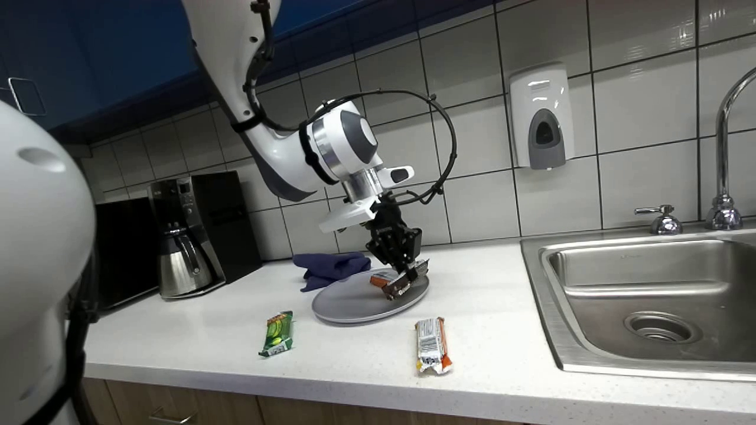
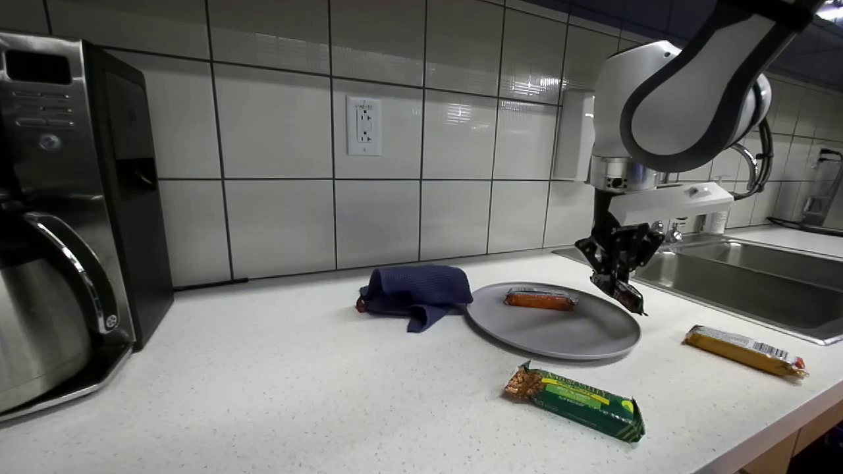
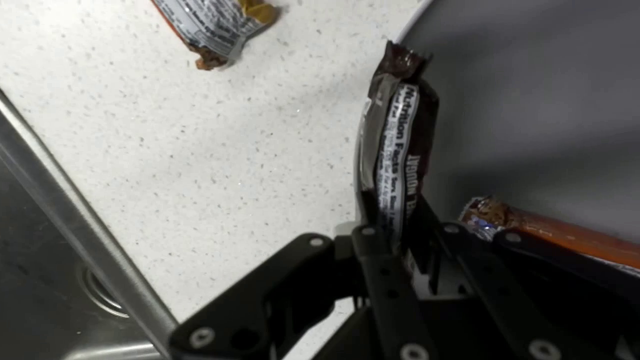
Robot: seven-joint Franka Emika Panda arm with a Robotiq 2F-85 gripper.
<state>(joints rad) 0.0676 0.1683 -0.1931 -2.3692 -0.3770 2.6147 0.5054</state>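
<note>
Your black end effector [image 3: 396, 210] is pinching a brown-wrapped bar [image 3: 400, 130] at the round grey plate's edge [image 2: 560, 355], an orange-wrapped bar [image 2: 540, 300] already resting aboard, green-wrapped bar [image 2: 583, 403] and gold-wrapped bar [image 2: 744, 352] lying outside.

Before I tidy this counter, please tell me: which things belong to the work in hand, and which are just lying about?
In the work, it seems:
Dark brown wrapped bar, gripped by the black tool
Round grey plate, close to that bar
Perhaps the orange-wrapped bar lying on that plate

Apparently just lying about:
Green wrapped bar
Yellow and silver wrapped bar
Dark blue cloth
</note>
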